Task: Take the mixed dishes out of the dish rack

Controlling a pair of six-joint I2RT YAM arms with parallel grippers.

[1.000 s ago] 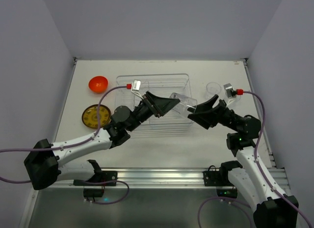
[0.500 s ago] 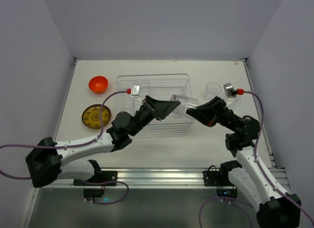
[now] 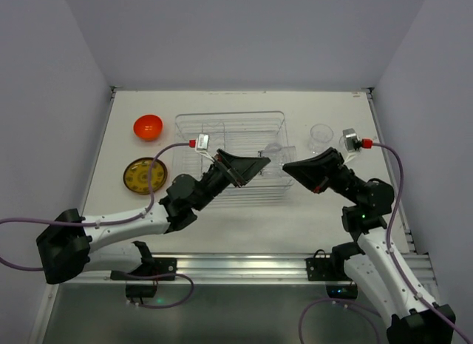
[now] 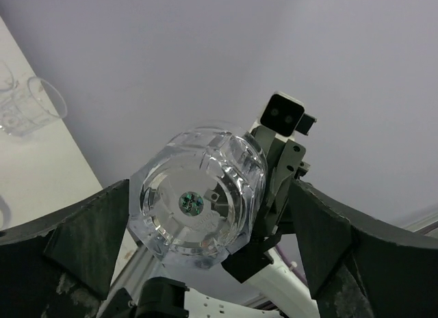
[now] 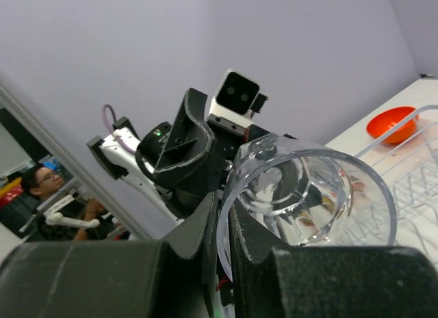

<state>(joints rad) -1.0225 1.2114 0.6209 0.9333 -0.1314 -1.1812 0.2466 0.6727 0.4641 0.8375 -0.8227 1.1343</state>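
A clear cup (image 3: 275, 150) hangs in the air over the right end of the dish rack (image 3: 222, 126), between my two grippers. My right gripper (image 3: 288, 169) is shut on the cup's rim; in the right wrist view its fingers (image 5: 217, 226) pinch the wall of the cup (image 5: 308, 195). My left gripper (image 3: 255, 165) stands open round the cup's base (image 4: 195, 202), with a gap on each side. The orange bowl (image 3: 148, 126) and a yellow-brown plate (image 3: 144, 174) lie on the table left of the rack.
Another clear cup (image 3: 321, 135) stands upright on the table right of the rack, near the right wall; it also shows in the left wrist view (image 4: 31, 109). The table's far edge meets the back wall. A person sits beyond the table's near left corner.
The right gripper has shut on the cup's rim and the left gripper has opened off the cup. The left gripper has drifted slightly toward the near side.
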